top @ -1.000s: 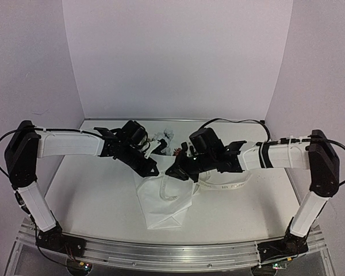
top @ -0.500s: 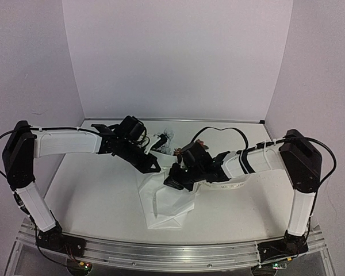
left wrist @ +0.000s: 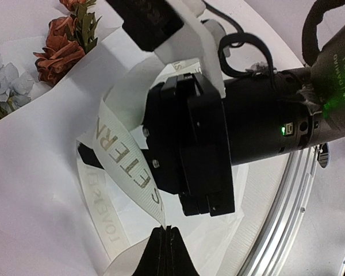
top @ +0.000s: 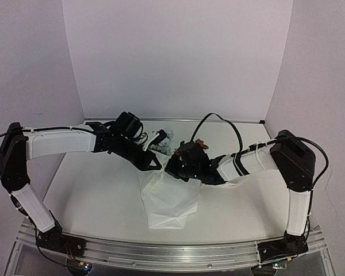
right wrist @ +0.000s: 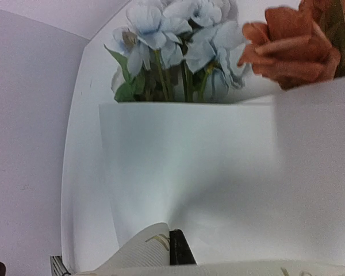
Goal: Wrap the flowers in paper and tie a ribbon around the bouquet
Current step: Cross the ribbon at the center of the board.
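Note:
The flowers, pale blue with a rust bloom beside them, stick out of the top of the folded white paper. From above, the paper lies mid-table with the flowers at its far end. My left gripper is shut on one end of the lettered cream ribbon. My right gripper is shut, and the ribbon curls against its one visible black finger. The two grippers nearly touch over the paper's upper part.
White walls close the table at the back and both sides. A metal rail runs along the near edge. The right arm's black cable loops above the flowers. The right forearm lies low across the table's right half.
The right arm has swung left and folded in, its gripper staying close to the left one. The ribbon loop at the right has been drawn in under the arm. The paper has shifted slightly.

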Controlling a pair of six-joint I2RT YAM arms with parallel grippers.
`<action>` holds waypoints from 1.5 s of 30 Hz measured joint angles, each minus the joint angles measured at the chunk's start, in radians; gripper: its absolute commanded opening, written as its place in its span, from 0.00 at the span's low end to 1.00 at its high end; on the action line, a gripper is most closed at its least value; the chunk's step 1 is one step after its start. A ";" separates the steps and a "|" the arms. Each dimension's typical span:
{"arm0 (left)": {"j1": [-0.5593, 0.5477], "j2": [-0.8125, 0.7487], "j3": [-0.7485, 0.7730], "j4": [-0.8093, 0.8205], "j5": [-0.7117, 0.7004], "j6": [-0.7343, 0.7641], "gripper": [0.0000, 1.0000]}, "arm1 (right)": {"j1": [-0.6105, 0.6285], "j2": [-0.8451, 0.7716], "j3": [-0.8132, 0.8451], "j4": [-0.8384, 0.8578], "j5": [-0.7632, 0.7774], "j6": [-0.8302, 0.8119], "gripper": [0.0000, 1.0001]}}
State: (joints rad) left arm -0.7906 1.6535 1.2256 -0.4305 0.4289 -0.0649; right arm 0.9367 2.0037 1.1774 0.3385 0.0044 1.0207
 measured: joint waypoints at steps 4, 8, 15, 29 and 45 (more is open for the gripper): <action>0.002 0.000 -0.011 -0.017 0.014 -0.006 0.00 | 0.000 0.000 -0.004 0.052 0.071 -0.030 0.00; 0.005 0.003 -0.015 -0.041 0.035 -0.011 0.00 | 0.000 0.000 -0.013 0.094 0.123 -0.053 0.00; 0.016 0.065 -0.012 -0.058 0.082 -0.030 0.02 | 0.000 -0.001 -0.056 0.166 0.183 -0.074 0.00; 0.040 0.102 -0.007 -0.019 0.119 -0.174 0.56 | -0.008 -0.001 -0.091 0.202 0.180 -0.073 0.00; 0.141 -0.091 -0.144 -0.048 -0.107 -0.274 0.58 | -0.009 -0.001 -0.093 0.238 0.125 -0.058 0.00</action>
State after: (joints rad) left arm -0.6497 1.5627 1.0813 -0.4784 0.3217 -0.3390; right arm 0.9279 2.0029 1.0843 0.5762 0.1291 0.9627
